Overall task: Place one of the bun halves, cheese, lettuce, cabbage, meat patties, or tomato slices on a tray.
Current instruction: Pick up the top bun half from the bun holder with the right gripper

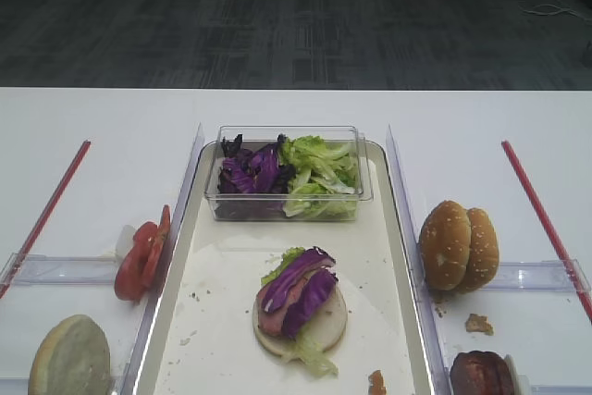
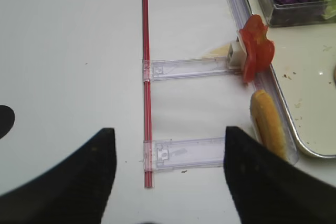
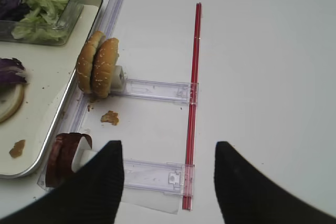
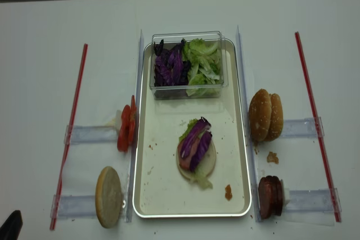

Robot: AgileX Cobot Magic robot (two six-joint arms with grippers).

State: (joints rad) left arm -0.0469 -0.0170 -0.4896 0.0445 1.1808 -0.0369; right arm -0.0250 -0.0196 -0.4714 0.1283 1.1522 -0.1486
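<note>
The tray (image 1: 370,228) lies mid-table and holds a pale bun base (image 1: 328,326) topped with meat, lettuce and cabbage (image 1: 301,289). Two seeded bun halves (image 1: 458,245) stand on edge to its right, with meat patties (image 1: 481,374) nearer the front. Tomato slices (image 1: 143,252) stand to its left. No cheese shows. My right gripper (image 3: 168,150) hangs open over a clear rail, with the meat patties (image 3: 63,158) at its left finger and the bun halves (image 3: 98,66) further ahead. My left gripper (image 2: 169,132) is open and empty, the tomato slices (image 2: 257,51) ahead to its right.
A clear tub (image 1: 289,201) of cabbage (image 1: 248,173) and lettuce (image 1: 319,173) sits at the tray's far end. A pale seedless bun half (image 1: 69,358) stands front left. Red rods (image 1: 541,215) (image 1: 46,210) and clear rails (image 1: 546,275) flank the tray. A crumb (image 1: 478,324) lies by the patties.
</note>
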